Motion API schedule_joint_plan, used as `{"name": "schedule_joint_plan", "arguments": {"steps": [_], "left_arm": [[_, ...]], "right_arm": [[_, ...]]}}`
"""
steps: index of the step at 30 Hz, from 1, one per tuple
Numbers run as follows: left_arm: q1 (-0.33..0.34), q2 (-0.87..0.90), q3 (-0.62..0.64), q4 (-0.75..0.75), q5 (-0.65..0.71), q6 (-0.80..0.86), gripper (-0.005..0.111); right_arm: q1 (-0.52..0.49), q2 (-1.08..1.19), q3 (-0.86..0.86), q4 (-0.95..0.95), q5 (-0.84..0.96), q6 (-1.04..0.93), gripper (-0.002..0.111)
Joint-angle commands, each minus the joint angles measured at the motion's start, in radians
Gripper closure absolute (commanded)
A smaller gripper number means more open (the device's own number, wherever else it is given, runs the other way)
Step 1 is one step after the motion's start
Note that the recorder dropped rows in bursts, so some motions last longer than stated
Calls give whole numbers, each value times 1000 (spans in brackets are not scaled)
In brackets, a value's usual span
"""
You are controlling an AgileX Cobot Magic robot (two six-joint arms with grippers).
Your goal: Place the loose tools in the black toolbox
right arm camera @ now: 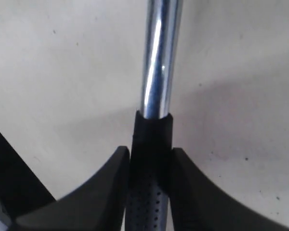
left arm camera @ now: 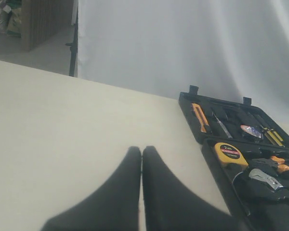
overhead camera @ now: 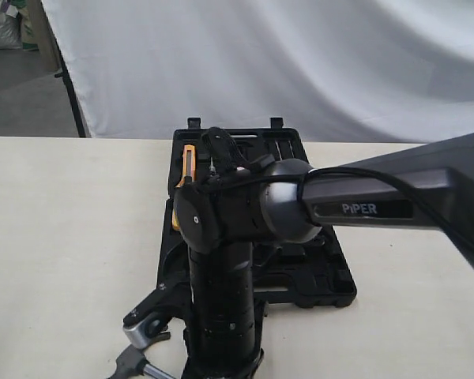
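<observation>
Squarely inside right gripper (right arm camera: pixel 150 154): hammer (right arm camera: pixel 159 62) handle, clamped; left gripper (left arm camera: pixel 141 150) closed, holding nothing

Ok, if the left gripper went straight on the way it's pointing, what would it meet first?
Probably nothing soon: the left gripper, shut, points across bare table toward the white backdrop. The black toolbox sits off to one side of that line. Its height above the table is unclear.

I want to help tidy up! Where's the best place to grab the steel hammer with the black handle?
On the black dotted handle of the steel hammer, just below its shiny round shaft: the grip is textured, the shaft looks slick. Come down from above, one finger on each side, as the right gripper does here.
</observation>
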Motion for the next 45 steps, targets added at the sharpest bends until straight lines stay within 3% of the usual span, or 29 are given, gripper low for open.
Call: {"name": "schedule_joint_plan", "arguments": {"steps": [1, 20, 23, 26, 29, 45], "left_arm": [[25, -3, -3, 4, -7, -5, 106], [25, -3, -3, 4, -7, -5, 106], [25, -3, -3, 4, -7, -5, 106], [25, -3, -3, 4, -7, -5, 106], [25, -3, -3, 4, -7, -5, 106], [25, -3, -3, 4, -7, -5, 106]], "right_arm": [[-2, -13, 31, -21, 11, -12, 109], [-2, -13, 32, -115, 11, 61, 108], [-2, -13, 32, -121, 11, 67, 96], [-2, -13, 30, -121, 11, 85, 50], [-2, -13, 30, -119, 11, 83, 29], [-2, -132, -62, -158, 11, 83, 27]]}}
